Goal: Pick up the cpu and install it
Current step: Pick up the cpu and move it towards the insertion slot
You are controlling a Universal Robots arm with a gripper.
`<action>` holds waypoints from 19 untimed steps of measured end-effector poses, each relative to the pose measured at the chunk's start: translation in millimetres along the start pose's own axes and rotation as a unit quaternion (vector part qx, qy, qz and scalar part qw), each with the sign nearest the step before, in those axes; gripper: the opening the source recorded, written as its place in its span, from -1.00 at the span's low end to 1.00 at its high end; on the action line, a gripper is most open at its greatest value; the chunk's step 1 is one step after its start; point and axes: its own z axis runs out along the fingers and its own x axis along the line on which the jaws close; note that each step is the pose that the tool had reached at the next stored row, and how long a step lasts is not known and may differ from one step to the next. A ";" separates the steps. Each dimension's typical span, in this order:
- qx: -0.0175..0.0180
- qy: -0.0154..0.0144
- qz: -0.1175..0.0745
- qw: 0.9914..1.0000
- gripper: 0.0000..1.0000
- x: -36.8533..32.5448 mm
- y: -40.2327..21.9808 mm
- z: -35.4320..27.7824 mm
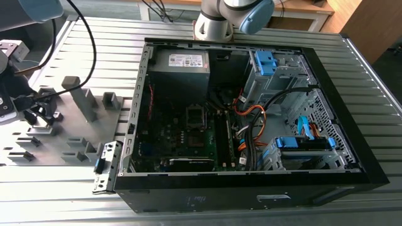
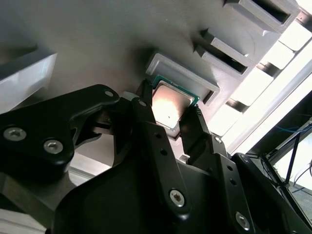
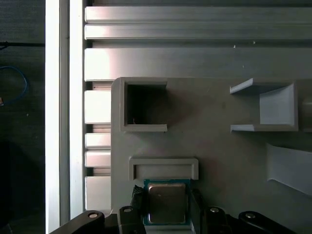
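Cpu (image 3: 167,203): small flat square, shiny silver top, green rim.
Place: by a low grey frame (image 3: 163,162) on the grey plate (image 3: 219,156), at the exterior view's left of the open case (image 1: 220,197).
Gripper (image 2: 169,103): black fingers pinch the cpu on two sides.

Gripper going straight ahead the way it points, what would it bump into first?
Most likely the chip: the gripper points right at it where it lies in its grey holder. The holder would come next. How near the gripper and chip are, I cannot tell.
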 end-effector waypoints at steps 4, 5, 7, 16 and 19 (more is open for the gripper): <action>0.000 0.000 0.000 1.000 -0.06 -0.2 0.2 -5.5; 0.000 0.000 0.000 1.000 -0.06 -0.2 0.3 -7.2; 0.000 0.000 0.000 1.000 -0.06 -0.3 0.4 -10.7; 0.000 0.000 0.000 1.000 -0.06 -0.8 1.1 -34.2; 0.000 0.000 0.000 1.000 -0.06 -1.0 1.3 -41.6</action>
